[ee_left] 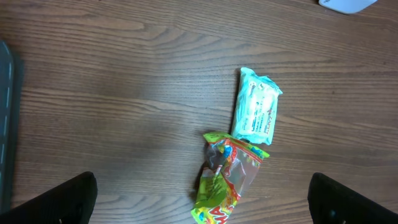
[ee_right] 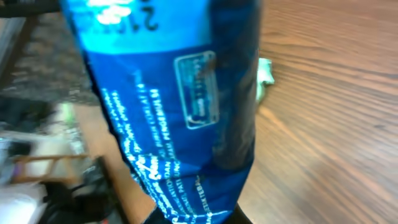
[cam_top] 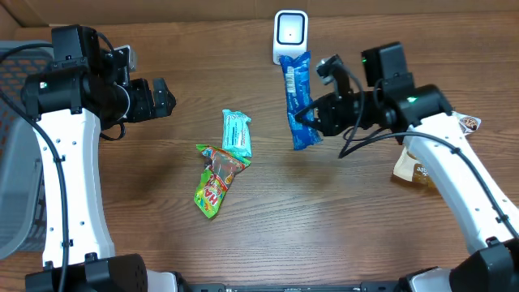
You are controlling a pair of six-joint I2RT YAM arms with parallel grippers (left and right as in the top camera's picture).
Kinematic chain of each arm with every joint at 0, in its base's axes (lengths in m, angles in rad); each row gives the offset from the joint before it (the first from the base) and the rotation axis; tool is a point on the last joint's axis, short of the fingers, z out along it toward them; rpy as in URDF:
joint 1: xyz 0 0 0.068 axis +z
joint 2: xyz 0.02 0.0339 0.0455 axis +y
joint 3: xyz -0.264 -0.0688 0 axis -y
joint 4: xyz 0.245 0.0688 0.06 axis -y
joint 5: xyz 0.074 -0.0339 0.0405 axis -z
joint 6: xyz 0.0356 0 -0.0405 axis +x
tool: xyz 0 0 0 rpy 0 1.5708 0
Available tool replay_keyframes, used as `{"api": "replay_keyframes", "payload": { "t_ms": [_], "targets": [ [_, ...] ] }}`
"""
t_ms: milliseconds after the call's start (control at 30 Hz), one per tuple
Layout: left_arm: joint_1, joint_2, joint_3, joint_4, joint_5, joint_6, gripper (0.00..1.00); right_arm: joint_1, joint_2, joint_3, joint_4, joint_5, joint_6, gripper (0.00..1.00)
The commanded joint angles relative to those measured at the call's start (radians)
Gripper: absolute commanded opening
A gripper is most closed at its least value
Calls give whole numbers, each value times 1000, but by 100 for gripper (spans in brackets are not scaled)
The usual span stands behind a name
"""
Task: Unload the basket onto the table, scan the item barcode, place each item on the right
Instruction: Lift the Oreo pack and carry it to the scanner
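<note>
Blue packet (cam_top: 296, 85), pinched by the right gripper (cam_top: 311, 118), lies twelve-to-six, its far end just short of the scanner (cam_top: 289, 32) at twelve o'clock; the left gripper (cam_top: 165, 99) gapes empty at nine.

A blue packet (cam_top: 296, 81), mint pouch (cam_top: 237, 132), green-red wrapper (cam_top: 212, 182), brown wood-grain table (cam_top: 365, 235).

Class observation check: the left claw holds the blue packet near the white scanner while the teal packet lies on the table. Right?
No: the overhead view shows the right claw holds the blue packet near the white scanner; the teal packet lies on the table.
</note>
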Motion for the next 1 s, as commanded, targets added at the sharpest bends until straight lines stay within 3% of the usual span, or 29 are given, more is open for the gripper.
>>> {"api": "replay_keyframes", "payload": {
  "t_ms": [0, 167, 300, 600, 767, 967],
  "targets": [
    [-2, -4, -9, 0, 15, 23, 99, 78, -20, 29, 48, 382, 113, 4],
    [-2, -4, -9, 0, 15, 23, 100, 214, 27, 27, 201, 1043, 212, 4],
    [-2, -4, -9, 0, 15, 23, 100, 262, 134, 28, 391, 1359, 123, 4],
    [-2, -4, -9, 0, 15, 23, 100, 241, 390, 28, 914, 1581, -488, 4],
    [-2, -4, -9, 0, 15, 23, 100, 205, 467, 28, 1199, 1549, -735, 4],
    [-2, -4, -9, 0, 15, 22, 100, 134, 531, 28, 1228, 1368, -890, 4]
  ]
}}
